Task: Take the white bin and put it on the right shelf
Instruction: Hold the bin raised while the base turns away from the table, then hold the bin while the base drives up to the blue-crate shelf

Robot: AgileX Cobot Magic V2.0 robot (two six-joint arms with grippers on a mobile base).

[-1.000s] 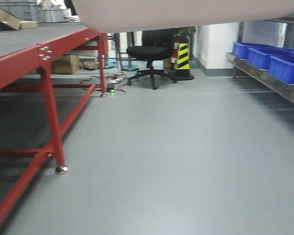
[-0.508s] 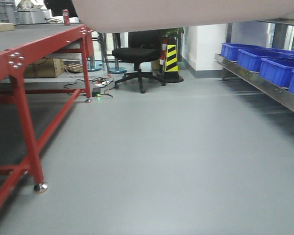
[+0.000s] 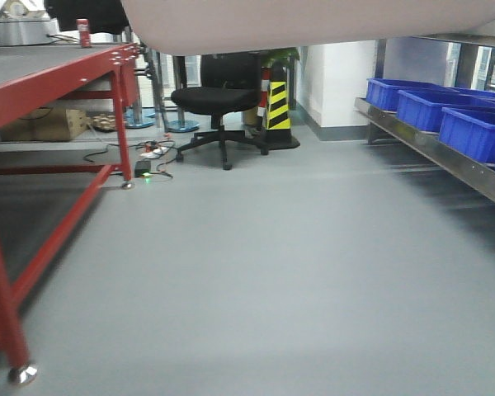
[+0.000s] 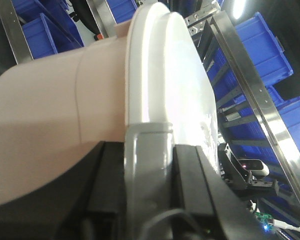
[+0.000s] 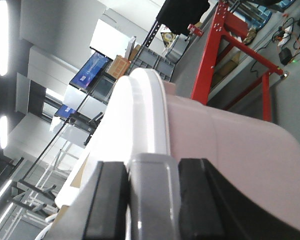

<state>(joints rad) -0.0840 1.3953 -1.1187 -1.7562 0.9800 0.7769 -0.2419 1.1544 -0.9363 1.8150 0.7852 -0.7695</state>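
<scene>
Left end effector [image 4: 147,165], right end effector [image 5: 153,200] clamp white bin [image 3: 313,21]; floor [image 3: 272,272] open beside right shelf [image 3: 429,148].

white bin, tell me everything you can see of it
The large pinkish-white plastic bin looks slightly translucent, with rounded corners and a curved moulded line down its side. A glossy white lid is seated on top. A grey handle piece sits at each end. The left gripper and the right gripper are each clamped on one. In the front view its smooth underside spans the top of the picture, held above the grey floor.
</scene>
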